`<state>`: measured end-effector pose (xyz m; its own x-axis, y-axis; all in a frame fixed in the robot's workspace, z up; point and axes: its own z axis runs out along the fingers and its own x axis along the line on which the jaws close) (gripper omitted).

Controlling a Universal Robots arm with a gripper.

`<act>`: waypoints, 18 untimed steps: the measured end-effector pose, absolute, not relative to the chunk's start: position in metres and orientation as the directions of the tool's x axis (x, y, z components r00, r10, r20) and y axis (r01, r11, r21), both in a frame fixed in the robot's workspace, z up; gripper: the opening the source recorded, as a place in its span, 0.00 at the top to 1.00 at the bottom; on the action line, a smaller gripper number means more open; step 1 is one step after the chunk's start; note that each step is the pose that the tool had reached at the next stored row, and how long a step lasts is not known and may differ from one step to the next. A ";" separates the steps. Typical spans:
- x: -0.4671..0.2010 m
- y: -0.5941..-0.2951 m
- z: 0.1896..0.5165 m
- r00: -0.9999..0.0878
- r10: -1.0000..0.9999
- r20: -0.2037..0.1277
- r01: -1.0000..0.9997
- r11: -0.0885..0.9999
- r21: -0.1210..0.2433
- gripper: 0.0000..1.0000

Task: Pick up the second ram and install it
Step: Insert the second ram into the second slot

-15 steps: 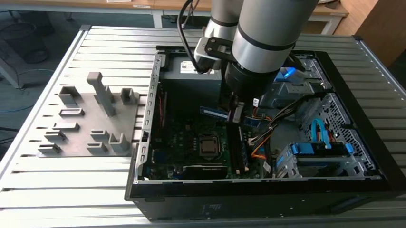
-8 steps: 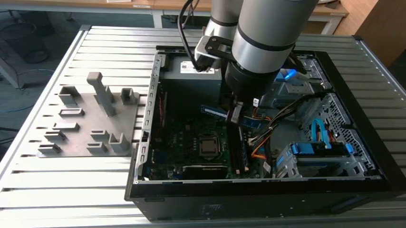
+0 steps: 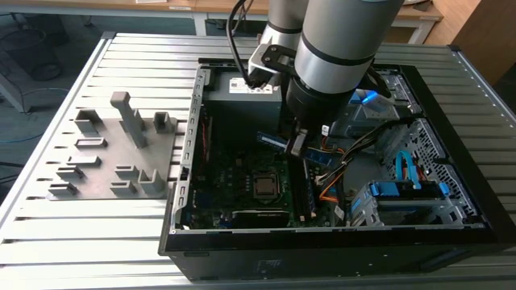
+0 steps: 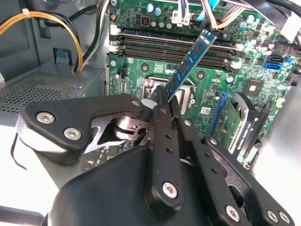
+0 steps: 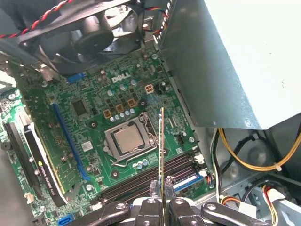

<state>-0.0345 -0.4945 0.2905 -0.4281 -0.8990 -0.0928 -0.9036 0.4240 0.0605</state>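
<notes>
My gripper (image 3: 296, 145) hangs inside the open computer case (image 3: 187, 151), shut on the second ram (image 3: 270, 139), a thin dark stick with a bluish label. Both ends of the stick jut out either side of the fingers. In the second wrist view the ram (image 4: 190, 61) slants out of the gripper (image 4: 162, 96) above the motherboard (image 4: 141, 70), its far end reaching across the long black memory slots (image 4: 155, 47). Edge-on in the first wrist view, the ram (image 5: 162, 150) rises from the gripper (image 5: 162, 203) over the memory slots (image 5: 141, 181). One slot holds a stick with a blue label (image 5: 189, 181).
The processor socket (image 5: 128, 141) lies near the slots. A grey power supply (image 5: 244, 56) with yellow cables (image 5: 244, 160), a fan (image 5: 89, 33) and a graphics card (image 5: 33, 160) surround the board. Blue drive brackets (image 3: 407, 187) fill the case's far side. A grey holder plate (image 3: 113, 157) lies outside.
</notes>
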 end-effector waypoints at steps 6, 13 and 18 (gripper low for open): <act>-0.035 -0.495 0.290 -0.462 -0.882 -0.092 -0.887 0.458 0.060 0.86; -0.035 -0.495 0.290 -0.498 -0.862 -0.092 -0.867 0.494 0.060 0.86; -0.035 -0.495 0.290 -0.524 -0.846 -0.092 -0.851 0.521 0.060 0.86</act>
<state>-0.0345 -0.4946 0.2899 -0.5244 -0.8465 -0.0924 -0.8515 0.5209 0.0602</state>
